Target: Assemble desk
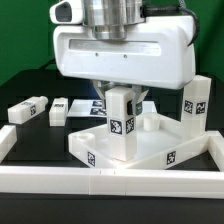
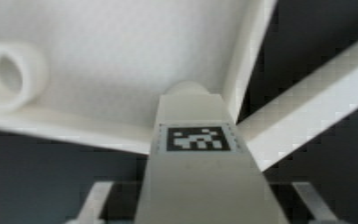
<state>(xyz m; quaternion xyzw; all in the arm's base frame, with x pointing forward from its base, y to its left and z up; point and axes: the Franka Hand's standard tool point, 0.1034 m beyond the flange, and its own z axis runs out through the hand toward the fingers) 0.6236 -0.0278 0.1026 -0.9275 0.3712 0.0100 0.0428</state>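
Four white square-section plastic legs w/ black-and-white tags show in the exterior view. One, the held leg point(image 1: 120, 125), stands upright w/ the white two-finger gripper point(image 1: 122, 100) clamped on its upper sides. Its lower end is down inside the large white rectangular tray-like plastic tabletop point(image 1: 150, 150), close to the near rim. Can't tell whether it's seated in a socket. Wrist view has the same held leg point(image 2: 197, 150) running out from btwn the jaws, tag facing the cam, w/ the tabletop's raised rim beyond it and a round corner socket point(image 2: 7, 75) off to one side, apart from the leg.

The second leg point(image 1: 195, 105) stands upright at the tabletop's corner on the exterior view's right. The two loose legs point(image 1: 28, 110) point(image 1: 60, 110) lie flat, side by side on the black table point(image 1: 20, 80), on the exterior view's left, apart from the tabletop. A long white border rail point(image 1: 110, 183) runs across the front.
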